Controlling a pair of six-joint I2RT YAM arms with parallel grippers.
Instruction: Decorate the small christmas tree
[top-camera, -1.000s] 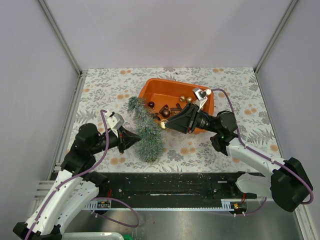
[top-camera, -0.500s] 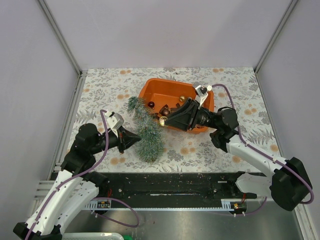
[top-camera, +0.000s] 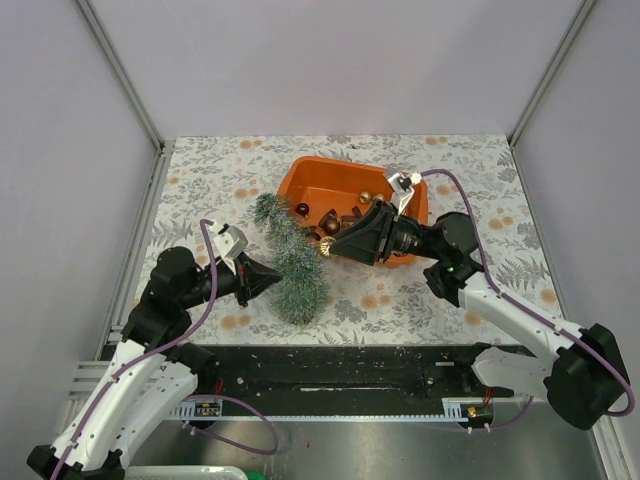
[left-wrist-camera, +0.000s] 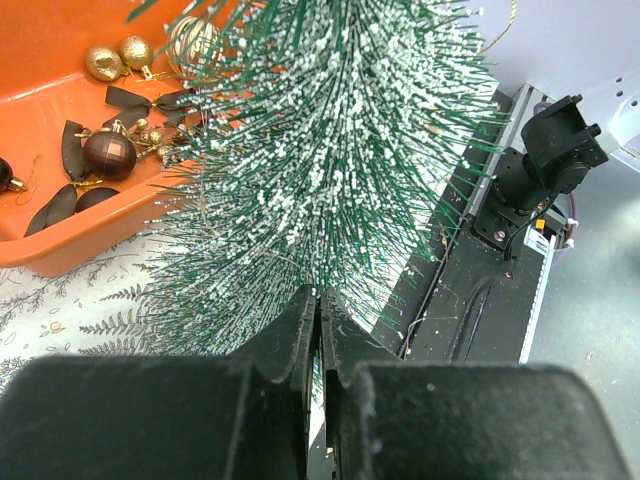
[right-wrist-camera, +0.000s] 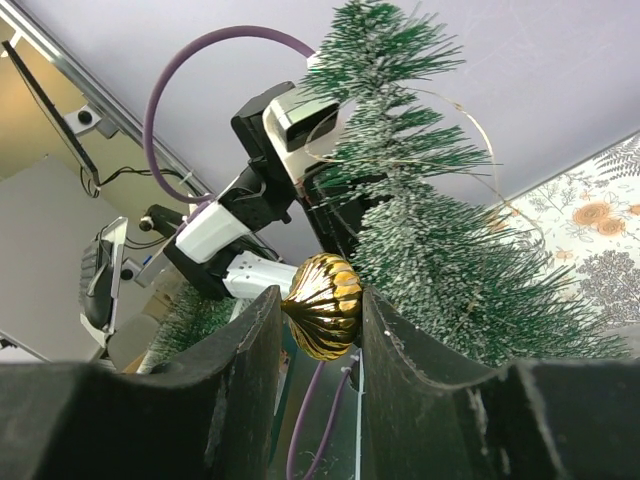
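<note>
The small christmas tree (top-camera: 288, 258) stands upright on the flowered table, near the orange tray (top-camera: 300, 180). It fills the left wrist view (left-wrist-camera: 330, 140) and stands behind the bauble in the right wrist view (right-wrist-camera: 440, 230). My left gripper (top-camera: 278, 277) is shut at the tree's lower needles, its tips (left-wrist-camera: 320, 300) pressed into the bristles. My right gripper (top-camera: 325, 247) is shut on a ribbed gold bauble (right-wrist-camera: 322, 305), held right beside the tree's middle; the bauble shows in the top view (top-camera: 324, 248) too.
The orange tray holds gold and dark red baubles (left-wrist-camera: 108, 152) and dark bows (left-wrist-camera: 76, 150). A black rail (top-camera: 340, 375) runs along the table's near edge. Grey walls close the sides and back.
My right gripper with the gold bauble has barely moved. The left arm and the tree have not visibly moved.
</note>
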